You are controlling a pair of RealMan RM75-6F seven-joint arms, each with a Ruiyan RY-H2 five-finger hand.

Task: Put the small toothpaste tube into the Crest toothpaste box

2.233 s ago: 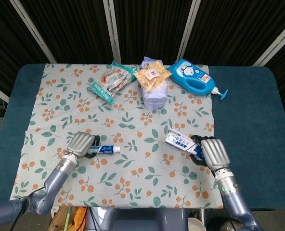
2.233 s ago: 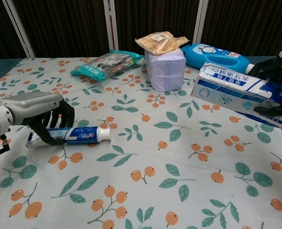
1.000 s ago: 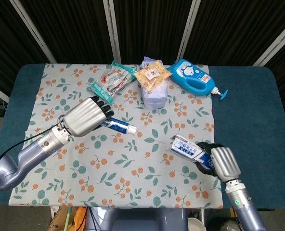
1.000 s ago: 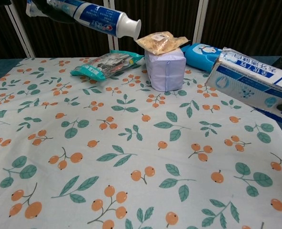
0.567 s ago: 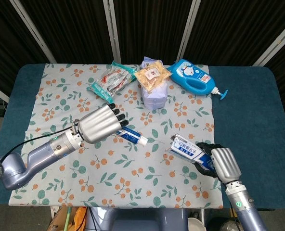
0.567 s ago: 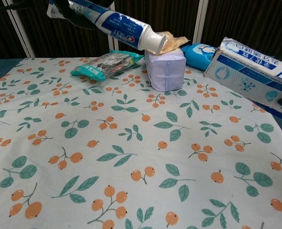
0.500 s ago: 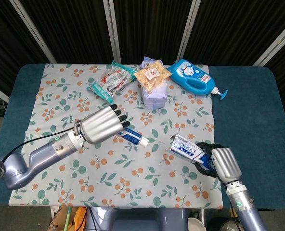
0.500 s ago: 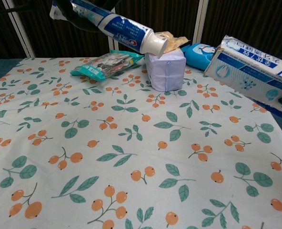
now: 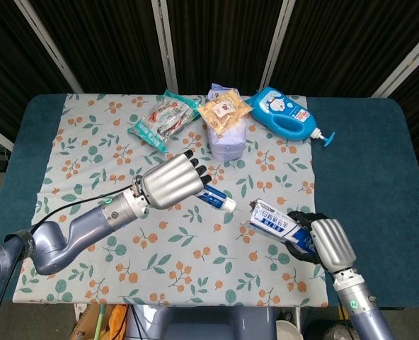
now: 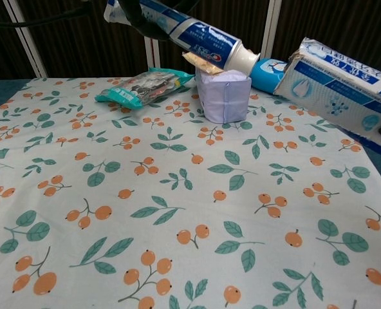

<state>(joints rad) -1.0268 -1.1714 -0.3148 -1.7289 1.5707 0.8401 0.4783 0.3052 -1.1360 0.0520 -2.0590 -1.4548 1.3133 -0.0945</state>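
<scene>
Two robot arms work above a table [image 9: 379, 156] covered by a floral cloth [image 9: 89, 142] printed with leaves and orange berries.

Near the centre of the head view, the left hand [image 9: 170, 182] holds the small toothpaste tube [image 9: 216, 199] in the air, fingers wrapped around its rear part so that the capped end sticks out free toward the right of the frame. In the chest view the tube [image 10: 197, 31] runs along the top edge, sloping down to the right, and its white cap sits just beside the mouth of the box, nearly touching it.

At the lower right of the head view, the right hand [image 9: 321, 241] grips the Crest toothpaste box [image 9: 274, 220] by its rear end, also lifted off the cloth. That grip leaves the front end clear and turned toward the tube. In the chest view the box [image 10: 345, 80] fills the upper right, tilted so its end faces the cap. Whether the flap is fully open cannot be told.

Tube and box seem held in near alignment, cap first, so the tube can slide in. It is not yet inside.

Across the top of the head view lie a green and red snack packet [image 9: 163, 119], a pale lavender pack [image 9: 227, 140] with a bag of biscuits [image 9: 222, 111] on top, and a blue pump bottle [image 9: 287, 115], all well apart from both hands.
</scene>
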